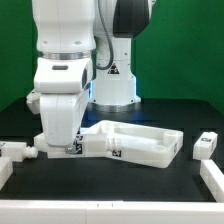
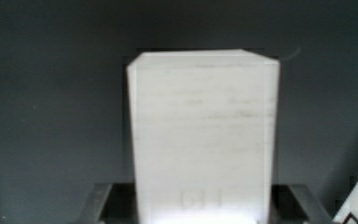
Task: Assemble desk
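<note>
Gripping a white leg (image 2: 202,120), apparently firmly, the end effector (image 2: 201,200) stands partly closed

This is a robot lab. A white robot arm (image 1: 70,30) stands on a black table (image 1: 150,195), a green wall (image 1: 190,50) behind the arm and tagged white parts (image 1: 206,145) beside it.

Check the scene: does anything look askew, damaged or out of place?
The tabletop lies askew, skewed to the table's front edge. One leg lies apart at the exterior view's right. Nothing looks broken or spilled.
</note>
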`<state>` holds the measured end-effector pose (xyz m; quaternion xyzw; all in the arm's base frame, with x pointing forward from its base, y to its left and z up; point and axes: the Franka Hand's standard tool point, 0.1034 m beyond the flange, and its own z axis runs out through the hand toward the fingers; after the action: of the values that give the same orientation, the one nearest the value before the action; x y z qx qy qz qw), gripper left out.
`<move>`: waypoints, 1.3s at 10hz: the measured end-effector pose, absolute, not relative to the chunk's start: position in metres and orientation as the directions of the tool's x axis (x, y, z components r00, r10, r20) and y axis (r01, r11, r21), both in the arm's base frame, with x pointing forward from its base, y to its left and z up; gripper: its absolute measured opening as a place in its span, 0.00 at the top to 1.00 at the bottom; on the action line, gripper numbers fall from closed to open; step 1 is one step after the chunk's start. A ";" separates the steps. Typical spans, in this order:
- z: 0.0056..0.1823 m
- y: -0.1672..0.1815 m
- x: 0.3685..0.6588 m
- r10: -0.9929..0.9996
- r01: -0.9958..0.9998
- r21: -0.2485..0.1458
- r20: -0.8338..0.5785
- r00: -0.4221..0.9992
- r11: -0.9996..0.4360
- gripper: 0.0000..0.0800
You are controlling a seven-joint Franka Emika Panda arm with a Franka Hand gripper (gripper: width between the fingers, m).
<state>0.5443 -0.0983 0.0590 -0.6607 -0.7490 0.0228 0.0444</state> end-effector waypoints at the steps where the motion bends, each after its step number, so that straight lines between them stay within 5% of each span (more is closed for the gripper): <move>1: 0.054 -0.100 0.550 0.960 0.953 -0.117 0.067 -0.273 0.279 0.64; 3: 0.049 -0.099 0.577 0.831 0.823 -0.123 0.140 -0.539 0.555 0.64; 8: 0.039 -0.116 0.568 0.486 0.480 -0.084 0.223 -0.845 0.873 0.64; 12: 0.025 -0.139 0.571 0.207 0.210 -0.020 0.291 -0.934 0.977 0.64; 13: 0.025 -0.138 0.571 0.222 0.225 -0.024 0.291 -0.931 0.974 0.55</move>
<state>0.5708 -0.1383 0.0245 -0.1137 -0.9825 -0.0047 0.1476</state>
